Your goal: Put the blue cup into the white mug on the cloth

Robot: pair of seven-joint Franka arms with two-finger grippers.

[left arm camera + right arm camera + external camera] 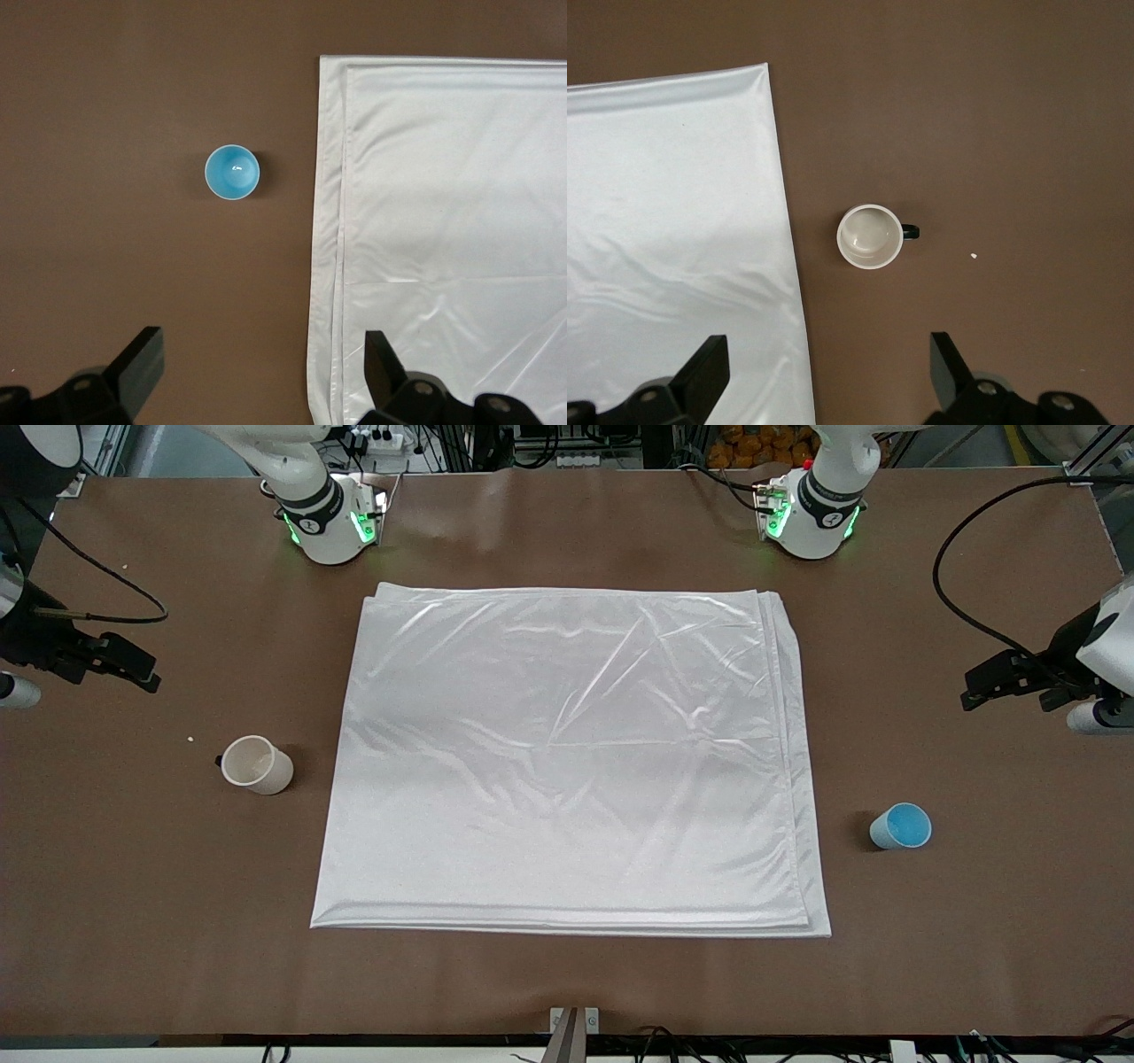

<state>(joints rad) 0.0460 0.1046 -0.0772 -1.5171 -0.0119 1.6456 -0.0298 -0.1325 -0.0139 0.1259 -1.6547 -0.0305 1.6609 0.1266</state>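
The white cloth [567, 762] lies flat in the middle of the table, folded in layers. The blue cup [901, 826] stands upright on the bare table beside the cloth, toward the left arm's end. The white mug [256, 764] stands upright on the bare table at the right arm's end, its black handle turned away from the cloth. My left gripper [992, 682] hangs open and empty high over the table's edge, with the blue cup [233, 172] below it. My right gripper [124, 664] hangs open and empty at its own end, above the white mug [870, 235] and the cloth's edge [780, 266].
The two arm bases [332, 522] [811, 514] stand along the table's edge farthest from the front camera. Black cables [106, 584] trail over both ends of the brown table. A small white crumb [190, 739] lies near the mug.
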